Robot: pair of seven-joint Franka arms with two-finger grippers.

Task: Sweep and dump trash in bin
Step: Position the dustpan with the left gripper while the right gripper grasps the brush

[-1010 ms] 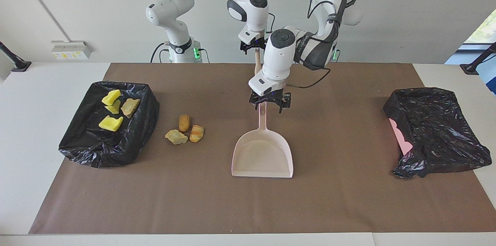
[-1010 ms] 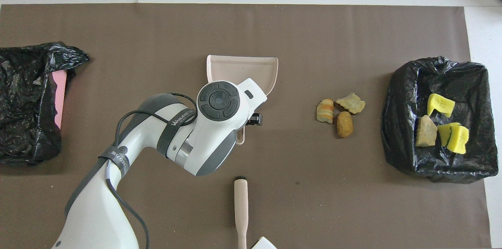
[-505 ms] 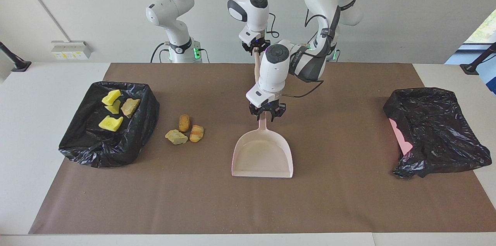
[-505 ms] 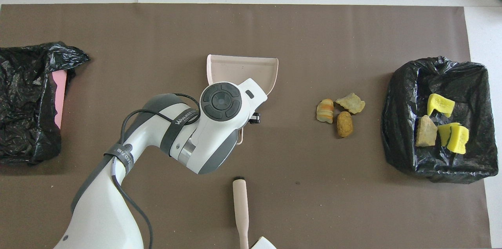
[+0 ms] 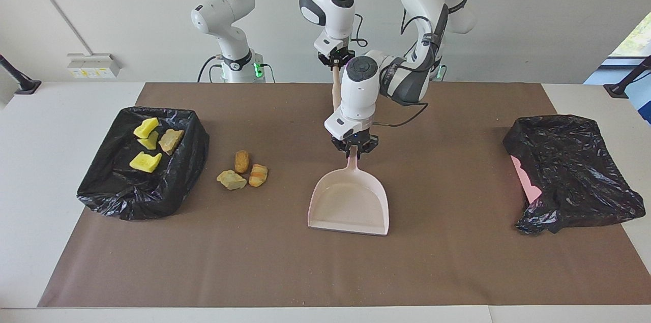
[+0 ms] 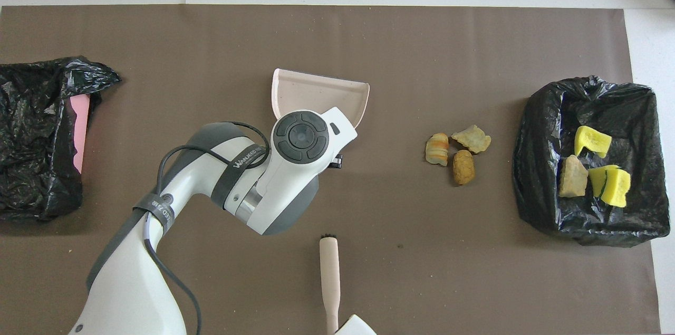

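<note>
**A:** What are you holding right now?

**B:** My left gripper (image 5: pixel 354 149) is clamped on the thin handle of the pale pink dustpan (image 5: pixel 350 207). I grip it high on the stem so the wide, flat mouth faces away from me, low over the brown mat (image 5: pixel 457 262). My right gripper (image 5: pixel 335 62) is closed on the beige brush (image 5: pixel 336 90), above the table's near edge. The handle slants down and the dark bristle tip (image 6: pixel 329 237) points at the mat, ready to push.

**A:** And the trash?

**B:** Three loose scraps (image 5: pixel 243 170) lie clustered on the mat, beside the pan toward my right arm's end. They are bread-like lumps, tan and brown, rough and rounded. Just past them is the bin (image 5: pixel 152 196), lined with crinkly, glossy black plastic. In it are yellow sponge chunks (image 5: pixel 145 161) and a tan piece.

**A:** So what comes next?

**B:** I judge the pan has to come alongside that cluster. The scraps look light, so the brush could scatter them.
</note>
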